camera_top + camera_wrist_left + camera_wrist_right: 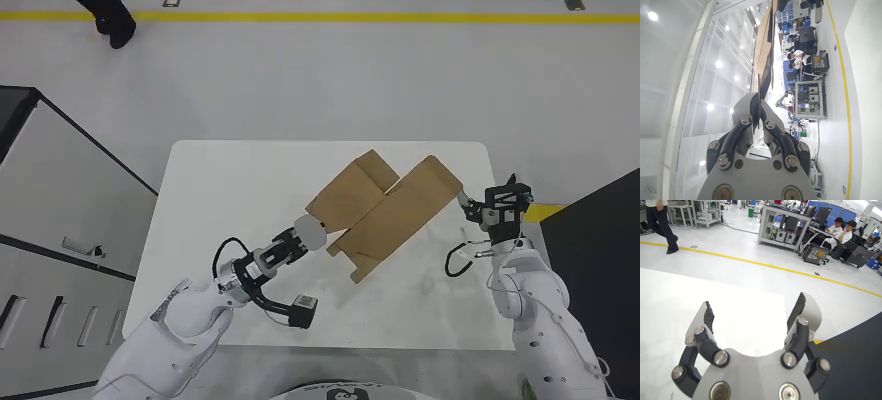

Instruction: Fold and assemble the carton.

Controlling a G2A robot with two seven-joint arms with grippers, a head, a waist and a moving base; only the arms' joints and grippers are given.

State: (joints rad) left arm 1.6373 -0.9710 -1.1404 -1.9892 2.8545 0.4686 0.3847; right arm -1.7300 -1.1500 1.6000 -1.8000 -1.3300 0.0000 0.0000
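L fingers (312,232) clenched on near-left edge of brown flat cardboard carton (400,215) over white desk (230,190). R fingers (467,204) released, just beside carton's right end.

White table with rounded corners (220,190), brown cardboard carton (400,215) over its far half

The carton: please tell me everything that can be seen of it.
The carton is plain brown cardboard, unassembled, with flaps showing at its ends. It sits slanted over the white table. The left hand is shut on its near edge. The right hand, open, is beside its far corner; contact cannot be told.
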